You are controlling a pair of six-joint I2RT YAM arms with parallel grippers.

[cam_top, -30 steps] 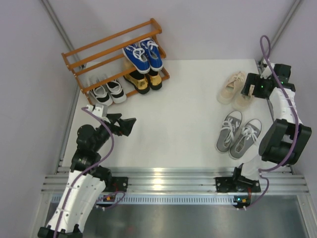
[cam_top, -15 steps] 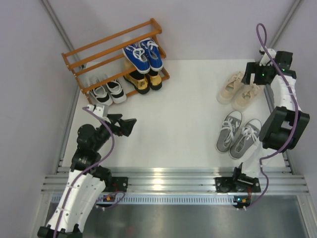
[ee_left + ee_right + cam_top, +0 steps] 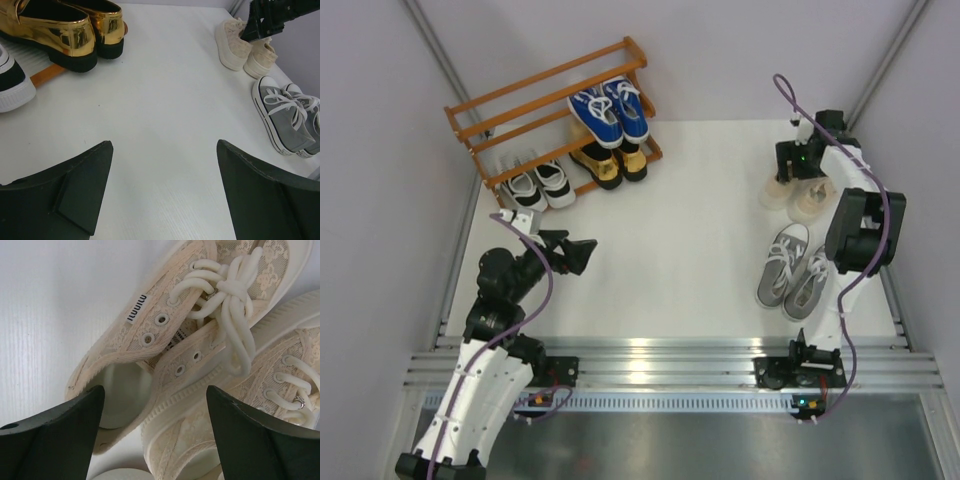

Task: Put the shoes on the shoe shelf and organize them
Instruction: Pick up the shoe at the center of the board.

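Observation:
The orange-brown shoe shelf [image 3: 520, 87] stands at the back left. Blue sneakers [image 3: 610, 112] rest on an upper tier. The gold loafers [image 3: 608, 165] [image 3: 65, 30] and black-and-white sneakers [image 3: 538, 185] sit on its lowest slats. The beige lace-ups [image 3: 809, 203] [image 3: 200, 340] lie at the far right. My right gripper [image 3: 798, 172] [image 3: 155, 395] hovers open right over them, with the inner sides of both shoes between its fingers. Grey sneakers [image 3: 802, 272] [image 3: 287, 117] lie nearer. My left gripper [image 3: 582, 250] [image 3: 165, 145] stands open over bare table with nothing in it.
The white table top [image 3: 690, 230] is boxed in by pale walls and a metal rail [image 3: 650, 360] at the near edge. The right arm's purple cable [image 3: 790, 100] loops above the beige pair.
The right arm has swung from the right of the beige lace-ups to directly above them, and its jaws have narrowed a little. The left arm has not moved.

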